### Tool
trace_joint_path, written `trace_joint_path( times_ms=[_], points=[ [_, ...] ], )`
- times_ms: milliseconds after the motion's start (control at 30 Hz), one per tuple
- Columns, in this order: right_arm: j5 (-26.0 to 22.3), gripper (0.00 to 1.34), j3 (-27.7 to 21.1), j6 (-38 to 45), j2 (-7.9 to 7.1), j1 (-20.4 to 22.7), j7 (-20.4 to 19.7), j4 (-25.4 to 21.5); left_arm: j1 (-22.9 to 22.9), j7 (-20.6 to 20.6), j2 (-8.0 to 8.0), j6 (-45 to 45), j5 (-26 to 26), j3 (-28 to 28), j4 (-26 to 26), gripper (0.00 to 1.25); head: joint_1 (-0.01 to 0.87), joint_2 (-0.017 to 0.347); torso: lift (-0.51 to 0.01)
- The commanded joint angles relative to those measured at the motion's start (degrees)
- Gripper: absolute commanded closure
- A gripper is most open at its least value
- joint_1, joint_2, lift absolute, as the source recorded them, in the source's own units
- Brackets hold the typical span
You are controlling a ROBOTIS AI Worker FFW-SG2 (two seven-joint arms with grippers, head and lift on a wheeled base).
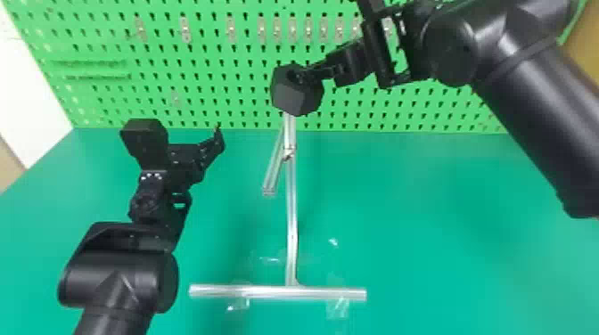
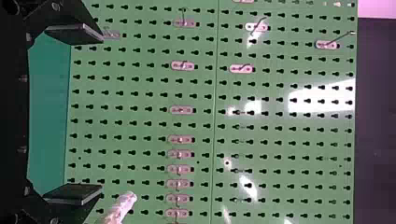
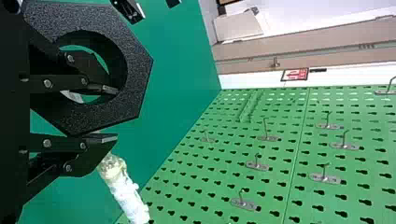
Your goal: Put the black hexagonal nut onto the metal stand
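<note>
We had the R gripper (image 1: 308,77) pinching the black hexagonal nut (image 1: 289,95) by its wall: in the R wrist view, one finger sat inside the hole, the other against the outer side. In the head view the nut covered the top of the metal stand (image 1: 292,214); whether they touched we couldn't tell. Thru the hole, in the R wrist view, we saw bench surface & a bit of pale metal. The L gripper (image 1: 180,133) was off to the L of the stand, well apart from it, fingers spread wide, w/ the green pegboard (image 1: 401,121) beyond in its wrist view. Below the nut, the stand's upright ran down to a crossbar (image 1: 267,292) lying on the green bench (image 1: 436,231), w/ a shorter bar (image 1: 272,176) branching L from a joint in the upper part. Clear tape (image 1: 339,307) lay at the crossbar, approx. one patch per side of the upright. Behind, the pegboard stood at the back of the bench, w/ a row of metal hooks (image 1: 231,29) etc. In the R wrist view a red-&-white sign (image 3: 295,74) showed past the board's edge.
</note>
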Motion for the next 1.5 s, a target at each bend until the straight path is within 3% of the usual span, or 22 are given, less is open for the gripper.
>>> trace_joint_path(
  times_ms=[0,333,467,933,1100,1467],
  points=[
    [0.0,1.10,0.1,-0.2,-0.04,0.1,0.0,0.2,0.0,0.0,-0.02,0.0,0.0,0.0,0.0,0.15,0.693,0.081,-0.001],
    [0.3,1.10,-0.2,-0.9,-0.13,0.3,0.0,0.3,0.0,0.0,0.07,-0.1,0.0,0.0,0.0,0.15,0.693,0.081,-0.001],
    [0.3,1.01,-0.2,-1.1,-0.13,0.4,0.0,0.4,0.1,0.0,0.07,-0.1,0.0,0.0,0.0,0.15,0.693,0.081,-0.001],
    [-0.3,0.43,-0.2,-1.7,-0.22,0.7,0.0,0.5,0.1,0.0,0.07,-0.1,0.0,0.1,0.0,0.15,0.693,0.081,-0.001],
    [-0.5,0.00,-0.3,-1.8,-0.22,0.8,0.0,0.5,0.1,0.0,-0.02,-0.1,0.0,0.1,0.0,0.15,0.693,0.081,-0.001],
    [-0.7,0.00,-0.5,-2.0,-0.31,0.9,0.0,0.6,0.0,-0.1,0.07,-0.1,0.1,0.1,0.0,0.15,0.693,0.081,-0.001]
  ],
)
